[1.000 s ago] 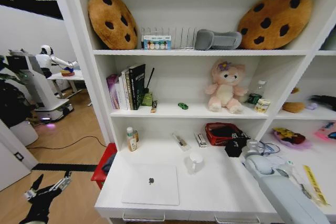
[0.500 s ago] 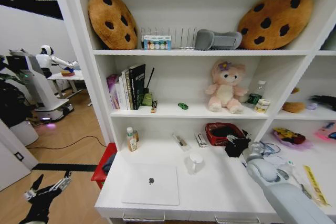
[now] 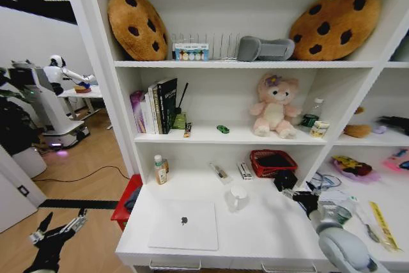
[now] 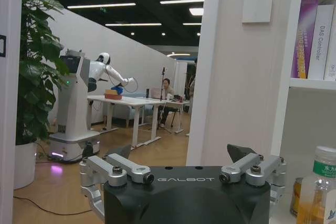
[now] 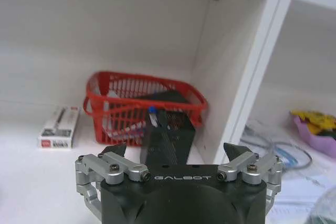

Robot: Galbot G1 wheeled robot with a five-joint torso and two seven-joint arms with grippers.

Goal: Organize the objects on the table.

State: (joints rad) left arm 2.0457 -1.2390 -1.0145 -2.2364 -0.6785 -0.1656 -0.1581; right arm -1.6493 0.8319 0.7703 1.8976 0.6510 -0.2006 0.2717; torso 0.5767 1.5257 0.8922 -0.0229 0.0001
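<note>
On the white table [image 3: 275, 228] lie a closed silver laptop [image 3: 183, 224], a white mug [image 3: 238, 196], a small bottle [image 3: 160, 169], a pen-like item [image 3: 219, 171] and a small box [image 3: 245, 170]. A black box [image 3: 285, 179] stands beside the red basket [image 3: 273, 161]. My right gripper [image 3: 295, 194] is open just in front of the black box, apart from it. In the right wrist view the right gripper [image 5: 176, 149] has its fingers spread, with the black box [image 5: 169, 137], a blue-tipped pen in it, before the red basket [image 5: 142, 98]. My left gripper [image 3: 54, 234] hangs open over the floor left of the table.
A yellow strip [image 3: 383, 225], cables and small things lie on the desk to the right. A tiny green toy [image 3: 222, 129], books and a plush toy sit on the shelf above. A red bin [image 3: 128, 197] stands at the table's left end. The left gripper [image 4: 181, 153] faces the room.
My right gripper has let go of the black box and pulled back toward the front right. The box now stands alone beside the red basket. The left arm has not moved.
</note>
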